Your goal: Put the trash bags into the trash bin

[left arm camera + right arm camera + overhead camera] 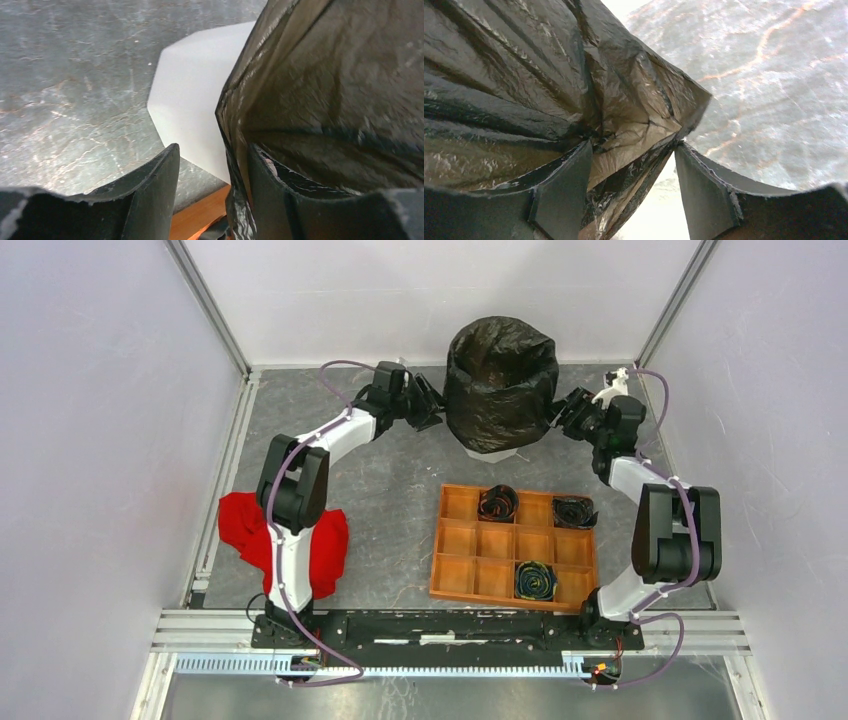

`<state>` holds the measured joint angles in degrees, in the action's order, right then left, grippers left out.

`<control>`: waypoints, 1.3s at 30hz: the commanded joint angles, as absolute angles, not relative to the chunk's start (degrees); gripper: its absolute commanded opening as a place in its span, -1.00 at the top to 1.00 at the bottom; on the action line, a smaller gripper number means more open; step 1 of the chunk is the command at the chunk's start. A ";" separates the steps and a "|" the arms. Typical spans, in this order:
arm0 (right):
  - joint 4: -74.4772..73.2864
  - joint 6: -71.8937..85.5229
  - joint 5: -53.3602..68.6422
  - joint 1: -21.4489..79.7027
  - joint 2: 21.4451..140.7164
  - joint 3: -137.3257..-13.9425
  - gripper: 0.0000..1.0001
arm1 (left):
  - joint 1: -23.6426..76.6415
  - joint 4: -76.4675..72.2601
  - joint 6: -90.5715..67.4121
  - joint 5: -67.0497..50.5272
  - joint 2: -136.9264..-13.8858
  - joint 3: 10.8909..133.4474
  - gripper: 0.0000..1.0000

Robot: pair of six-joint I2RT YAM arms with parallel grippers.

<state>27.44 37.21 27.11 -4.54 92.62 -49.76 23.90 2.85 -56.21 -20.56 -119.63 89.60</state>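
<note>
A black trash bag (500, 370) is draped over the trash bin, whose white base (495, 452) shows below it at the back centre. My left gripper (432, 405) is at the bin's left side and is open. In the left wrist view the bag's hanging edge (235, 170) lies between the fingers (160, 195), against the right one, with the white bin wall (195, 100) behind. My right gripper (558, 415) is at the bin's right side, also open. A crumpled fold of the bag (634, 125) sits between its fingers (706, 200).
An orange-brown compartment tray (470, 575) lies in front of the bin. It holds three rolled black bags (497, 503), (574, 512), (534, 580). A red cloth (250, 525) lies by the left arm's base. Walls close in at the left, right and back.
</note>
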 commanded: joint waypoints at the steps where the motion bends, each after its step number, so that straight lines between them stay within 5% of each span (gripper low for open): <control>1: 21.85 33.46 23.80 -6.98 89.25 -50.62 -0.38 | 25.47 1.49 -57.32 -21.41 -119.42 92.92 -0.22; 16: -6.85 11.06 5.79 -13.63 76.04 -59.96 -0.72 | 16.79 8.00 -45.96 -18.98 -101.24 78.54 -0.79; 22: -11.86 8.70 4.88 -13.55 66.83 -63.56 -0.76 | 18.81 2.05 -48.22 -21.03 -98.66 69.49 -0.78; 27: -8.22 12.52 15.63 -13.59 58.51 -62.52 -0.93 | 21.92 -3.77 -52.00 -25.21 -105.27 69.43 -0.69; 32: -2.62 19.42 28.53 -12.48 56.60 -60.73 -0.96 | 22.24 -6.04 -53.86 -23.37 -115.43 77.01 -0.60; 39: -6.62 17.65 27.60 -9.23 55.94 -63.94 -0.96 | 25.28 -5.60 -60.76 -22.81 -128.80 91.64 -0.45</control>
